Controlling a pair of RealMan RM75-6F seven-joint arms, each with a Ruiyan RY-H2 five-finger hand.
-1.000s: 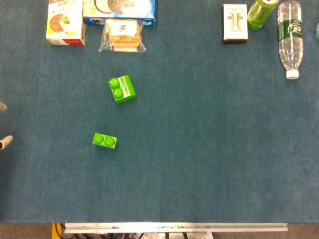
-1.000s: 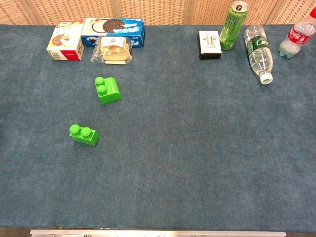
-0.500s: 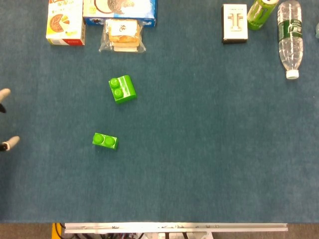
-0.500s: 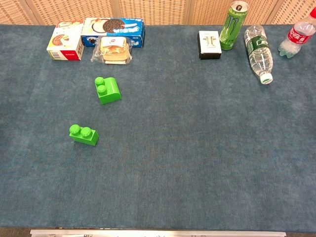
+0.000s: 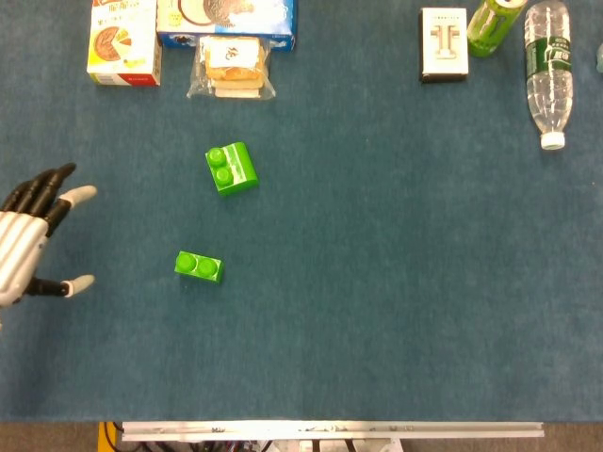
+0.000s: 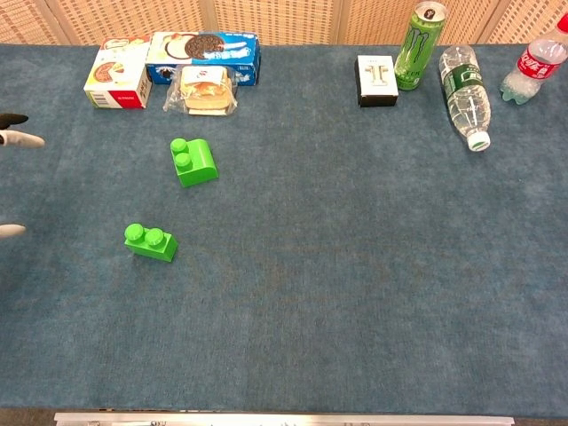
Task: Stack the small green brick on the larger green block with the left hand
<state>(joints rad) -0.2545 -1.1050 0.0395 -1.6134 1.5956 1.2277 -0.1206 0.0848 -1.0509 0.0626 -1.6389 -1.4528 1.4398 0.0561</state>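
The left hand (image 5: pixel 33 247) shows at the left edge of the head view, fingers spread wide and holding nothing, thumb set apart from the rest. That spread reads as a pre-grasp shape, with a gap ready to take a brick. In the chest view only its fingertips (image 6: pixel 19 140) reach into frame. The right hand appears in neither view, which suits a task given to the left hand alone.

Nearest the hand is the small green brick (image 5: pixel 199 267), flat on the blue table mat (image 5: pixel 396 282) with 2 studs up, well apart from the fingers. Lying upright and free on all sides, it can probably be pinched across its short sides without being turned first.

Beyond it, toward the far edge, sits the larger green block (image 5: pixel 232 169), apart from the small brick and skewed relative to it. It carries 2 studs on its left part and a smooth part that curves down beside them. The studs are where the small brick most likely has to seat, so the hand may need to rotate it to match.

Along the far edge stand a cake box (image 5: pixel 124 42), a cookie box (image 5: pixel 226 17), a wrapped pastry (image 5: pixel 233 68), a white carton (image 5: pixel 443 43), a green can (image 5: pixel 495 24) and a lying water bottle (image 5: pixel 548 71), all well clear of the bricks.
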